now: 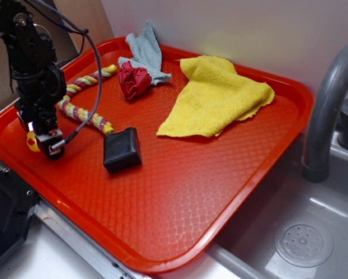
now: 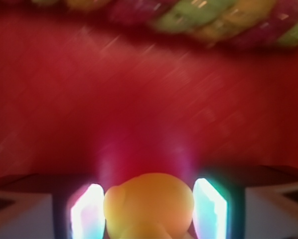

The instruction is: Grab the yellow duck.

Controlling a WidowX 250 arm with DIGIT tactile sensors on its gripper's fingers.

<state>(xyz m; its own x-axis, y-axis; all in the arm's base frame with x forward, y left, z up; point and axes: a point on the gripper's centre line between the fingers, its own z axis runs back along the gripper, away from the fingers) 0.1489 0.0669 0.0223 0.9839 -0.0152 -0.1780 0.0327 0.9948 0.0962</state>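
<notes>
Hand (image 2: 148,211) clamps yellow duck (image 2: 149,204) over red tray (image 1: 191,192) beside sink (image 1: 302,244)

Bare red tray (image 1: 180,197) lies open right of the gripper (image 1: 41,142). The braided rope (image 1: 84,113) runs close behind it, perhaps touching; the black block (image 1: 121,149) sits near.

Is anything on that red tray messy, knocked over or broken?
Nothing looks broken or spilled. The yellow cloth and grey rag lie crumpled on the tray, and the black block sits tilted. The gripper holds the yellow duck.
</notes>
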